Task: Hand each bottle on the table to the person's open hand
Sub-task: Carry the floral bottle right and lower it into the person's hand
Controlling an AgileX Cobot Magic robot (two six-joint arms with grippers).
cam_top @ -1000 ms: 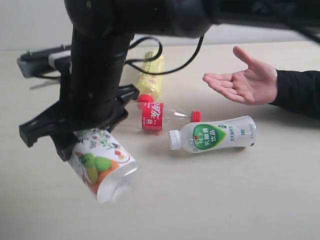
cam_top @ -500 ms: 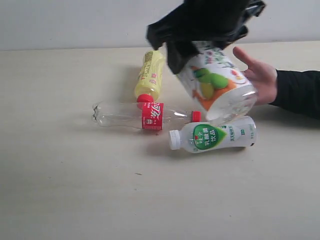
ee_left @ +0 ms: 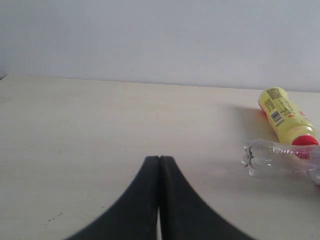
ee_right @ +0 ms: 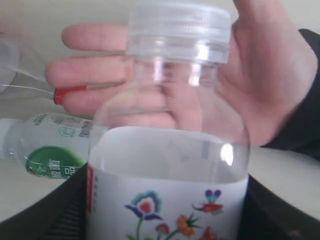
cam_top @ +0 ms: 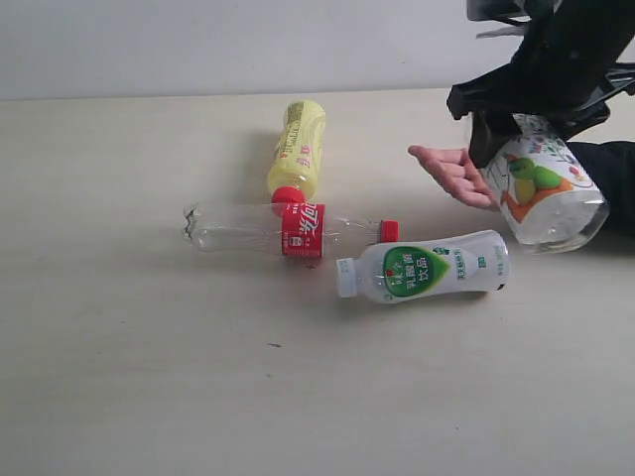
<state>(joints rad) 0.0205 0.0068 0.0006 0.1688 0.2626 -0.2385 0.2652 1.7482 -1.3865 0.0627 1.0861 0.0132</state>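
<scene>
Bright, even light; faint, soft shadows.
Small glare on floral bottle [ee_right: 170,165]; hand [ee_right: 270,75] behind it blurred.

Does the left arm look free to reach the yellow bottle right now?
Probably yes. The left tool is shut and empty, with only bare table between it and the yellow bottle; the clear bottle lies by its cap end.

yellow bottle [cam_top: 298,149]: red cap | clear bottle [cam_top: 238,227]: red label | white bottle [cam_top: 427,268]: green label | floral bottle [cam_top: 544,190]: clear
</scene>
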